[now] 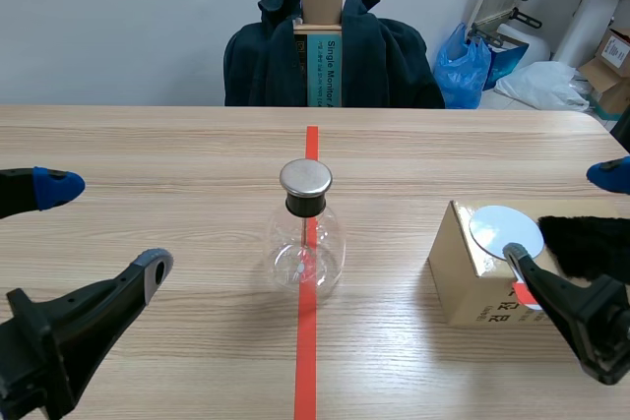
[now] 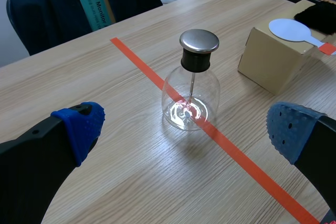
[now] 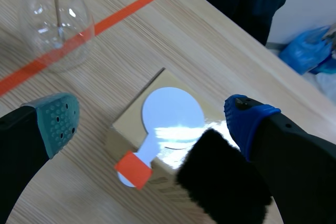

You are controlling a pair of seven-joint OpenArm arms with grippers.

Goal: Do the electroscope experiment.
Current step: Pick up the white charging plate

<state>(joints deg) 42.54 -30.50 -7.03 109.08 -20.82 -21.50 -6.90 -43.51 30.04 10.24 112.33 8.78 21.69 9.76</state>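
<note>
A clear glass flask electroscope [image 1: 306, 239] with a black stopper and a metal cap stands on the red tape line at the table's middle; it is also ahead of my left gripper [image 2: 186, 127], which is open. To the right sits a small cardboard box [image 1: 477, 277] with a white paddle [image 1: 505, 231] lying on top, its handle end taped red. A black fur piece [image 1: 589, 246] rests at the box's right side. My right gripper [image 3: 152, 116] hovers open above the box [image 3: 131, 129], paddle [image 3: 172, 112] and fur [image 3: 223, 179]. The flask [image 3: 56, 22] stands to the left of the box.
A chair draped with a dark jacket [image 1: 330, 51] and holding a tall box stands behind the table's far edge. Blue bags and cartons lie at the back right. The left half of the wooden table [image 1: 148, 154] carries nothing.
</note>
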